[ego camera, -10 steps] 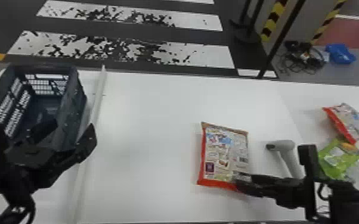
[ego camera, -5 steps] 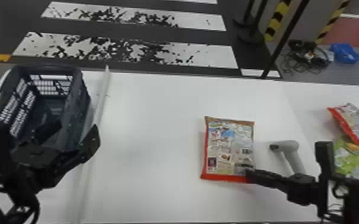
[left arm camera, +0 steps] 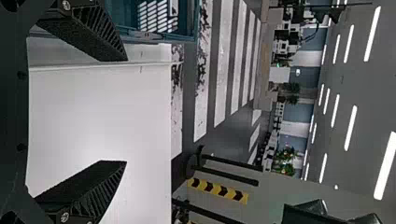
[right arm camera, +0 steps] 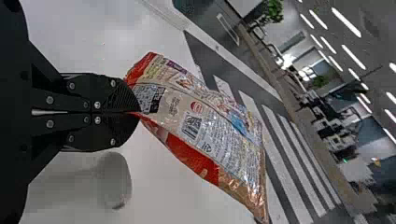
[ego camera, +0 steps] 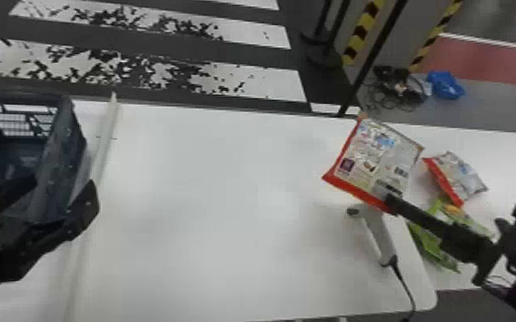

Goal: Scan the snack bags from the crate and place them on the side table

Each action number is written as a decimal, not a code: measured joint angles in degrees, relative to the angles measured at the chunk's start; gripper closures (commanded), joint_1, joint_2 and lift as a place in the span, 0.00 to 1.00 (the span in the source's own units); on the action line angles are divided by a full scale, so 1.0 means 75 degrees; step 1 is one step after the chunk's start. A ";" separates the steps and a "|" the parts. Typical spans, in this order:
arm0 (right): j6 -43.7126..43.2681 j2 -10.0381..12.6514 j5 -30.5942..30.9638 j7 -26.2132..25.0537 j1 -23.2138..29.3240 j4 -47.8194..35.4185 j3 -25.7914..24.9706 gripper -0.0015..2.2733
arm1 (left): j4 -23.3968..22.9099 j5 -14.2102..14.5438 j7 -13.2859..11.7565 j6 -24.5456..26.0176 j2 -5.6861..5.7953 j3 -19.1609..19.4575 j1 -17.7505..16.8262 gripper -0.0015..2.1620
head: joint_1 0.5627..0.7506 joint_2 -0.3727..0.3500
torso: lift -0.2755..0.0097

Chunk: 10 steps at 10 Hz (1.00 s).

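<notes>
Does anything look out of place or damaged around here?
A tangle of cables lies on the floor beside something blue, as if left there. White stripes look patchy, perhaps worn. The snack bag is askew, gripped by the right tool.

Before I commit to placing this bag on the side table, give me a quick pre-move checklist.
1. Right claw shut on the held bag: ok.
2. Held bag apart from the scanner: ok, by the right wrist view.
3. Held bag scanned: cannot tell.
4. Side table free of other bags: not ok, a red-edged bag and a green bag lie there.
5. Left claw open and empty, by the crate: ok.
</notes>
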 measured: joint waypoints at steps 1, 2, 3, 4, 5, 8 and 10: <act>-0.0342 0.0009 -0.0378 -0.0484 -0.0142 0.0258 -0.0440 0.99 | -0.0026 0.0000 0.0000 0.0000 0.0000 -0.0001 0.0015 0.04 | 0.70 0.05 | 0.64; -0.0713 -0.0004 -0.0628 -0.0915 -0.0304 0.0607 -0.0769 0.99 | -0.0049 0.0000 0.0000 0.0000 0.0000 -0.0018 0.0029 0.04 | 0.70 0.03 | 0.64; -0.1053 -0.0116 -0.0776 -0.1264 -0.0478 0.1048 -0.0997 0.99 | -0.0056 0.0000 0.0000 0.0000 0.0000 -0.0063 0.0032 0.04 | 0.70 0.03 | 0.64; -0.1523 -0.0292 -0.0858 -0.1563 -0.0642 0.1562 -0.1105 0.99 | -0.0064 0.0000 0.0000 0.0000 0.0000 -0.0111 0.0032 0.04 | 0.70 0.03 | 0.64; -0.1962 -0.0475 -0.0885 -0.1839 -0.0797 0.2086 -0.1150 0.98 | -0.0068 0.0000 0.0000 0.0000 0.0000 -0.0164 0.0033 0.04 | 0.70 0.03 | 0.64; -0.2204 -0.0786 -0.0795 -0.3039 -0.1019 0.3042 -0.1052 0.65 | -0.0154 0.0000 -0.0012 0.0000 0.0000 -0.0221 0.0074 0.04 | 0.70 0.03 | 0.64; -0.1865 -0.0868 -0.0726 -0.3345 -0.1083 0.3426 -0.0867 0.04 | -0.0248 0.0018 -0.0038 -0.0012 0.0000 -0.0212 0.0153 0.04 | 0.70 0.03 | 0.64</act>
